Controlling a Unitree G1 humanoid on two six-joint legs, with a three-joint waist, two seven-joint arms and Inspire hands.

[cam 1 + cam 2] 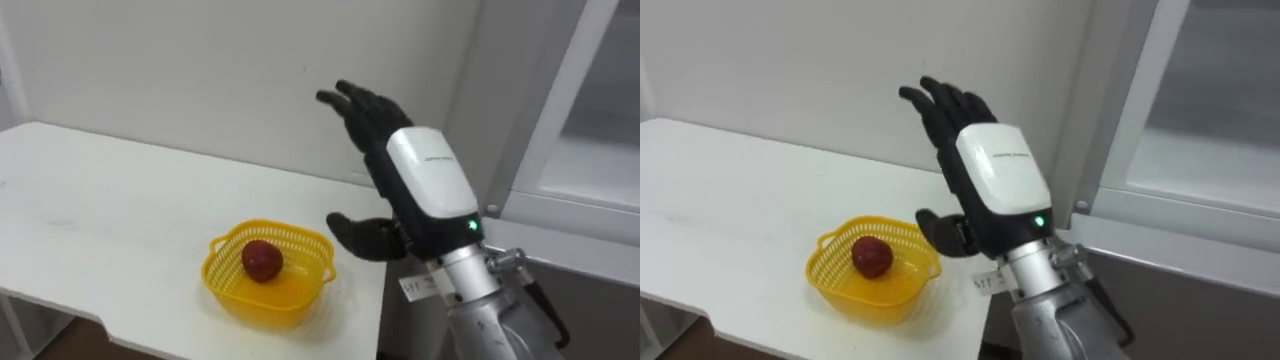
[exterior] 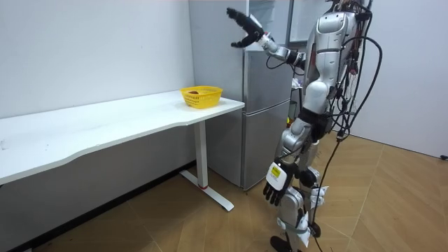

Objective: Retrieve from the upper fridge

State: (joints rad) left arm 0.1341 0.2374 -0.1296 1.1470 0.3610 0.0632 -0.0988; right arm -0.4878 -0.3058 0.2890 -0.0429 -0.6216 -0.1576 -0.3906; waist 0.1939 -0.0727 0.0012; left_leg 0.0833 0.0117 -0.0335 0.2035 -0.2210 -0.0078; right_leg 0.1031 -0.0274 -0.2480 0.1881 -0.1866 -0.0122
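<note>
Right hand [image 1: 425, 185] raised open and empty beside the grey fridge [image 2: 262, 105]; the red apple [image 1: 262, 259] lies in the yellow plastic basket [image 1: 245, 300] on the white desk [image 1: 100, 220], so retrieval looks done, with shutting the upper door the likely next move

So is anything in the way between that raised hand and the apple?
Nothing visible is. The open right hand is raised beside the yellow basket on the white table; the apple lies uncovered inside it, behind only the low rim.
</note>
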